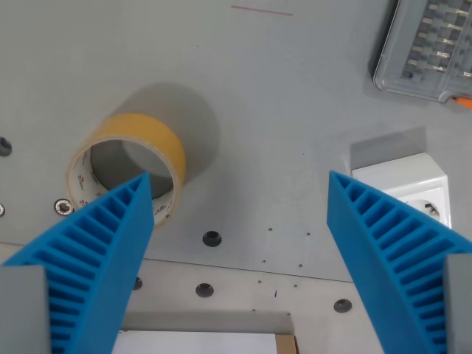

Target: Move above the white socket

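The white socket (410, 186) sits on the grey table at the wrist view's right, partly hidden behind my right blue finger. My gripper (240, 181) hangs over bare table to the socket's left, open, with nothing between its ribbed blue fingers (99, 247). The socket's round outlet face shows just beside the right fingertip.
A roll of yellow tape (133, 166) stands at the wrist view's left, touching the left fingertip's outline. A clear plastic bit case (431, 48) lies at the top right. Bolt holes (212, 238) dot the table, and a white sheet (195, 343) lies along the bottom edge.
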`<state>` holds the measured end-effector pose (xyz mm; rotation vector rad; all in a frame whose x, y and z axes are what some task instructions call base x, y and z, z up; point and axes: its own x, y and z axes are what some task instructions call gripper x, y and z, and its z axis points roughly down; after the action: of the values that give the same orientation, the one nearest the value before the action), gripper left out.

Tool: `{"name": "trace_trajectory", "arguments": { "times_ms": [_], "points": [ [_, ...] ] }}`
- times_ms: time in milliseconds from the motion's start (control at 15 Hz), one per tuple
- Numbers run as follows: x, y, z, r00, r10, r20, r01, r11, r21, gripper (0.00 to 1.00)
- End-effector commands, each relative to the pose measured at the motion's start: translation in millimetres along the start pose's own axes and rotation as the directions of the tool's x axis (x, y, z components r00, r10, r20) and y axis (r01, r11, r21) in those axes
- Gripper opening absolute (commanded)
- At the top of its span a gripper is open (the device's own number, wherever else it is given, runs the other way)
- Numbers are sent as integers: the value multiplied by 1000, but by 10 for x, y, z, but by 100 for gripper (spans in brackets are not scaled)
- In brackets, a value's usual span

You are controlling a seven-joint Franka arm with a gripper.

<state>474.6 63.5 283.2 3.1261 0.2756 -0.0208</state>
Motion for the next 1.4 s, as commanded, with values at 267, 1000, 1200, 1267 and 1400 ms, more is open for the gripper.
{"name": "trace_trajectory", "arguments": {
  "times_ms": [267, 1000, 1200, 1267, 1400],
  "points": [
    [0, 2, -11, 1000, 11, -3, -11, 1000, 0, 100],
    [-77, 86, 71, 976, 216, -24, -216, 976, -7, 100],
    [-136, 140, 128, 949, 312, -45, -312, 950, -7, 100],
    [-159, 161, 150, 938, 343, -55, -344, 939, -7, 100],
    [-210, 208, 199, 912, 404, -70, -406, 914, -3, 100]
  ]
}}
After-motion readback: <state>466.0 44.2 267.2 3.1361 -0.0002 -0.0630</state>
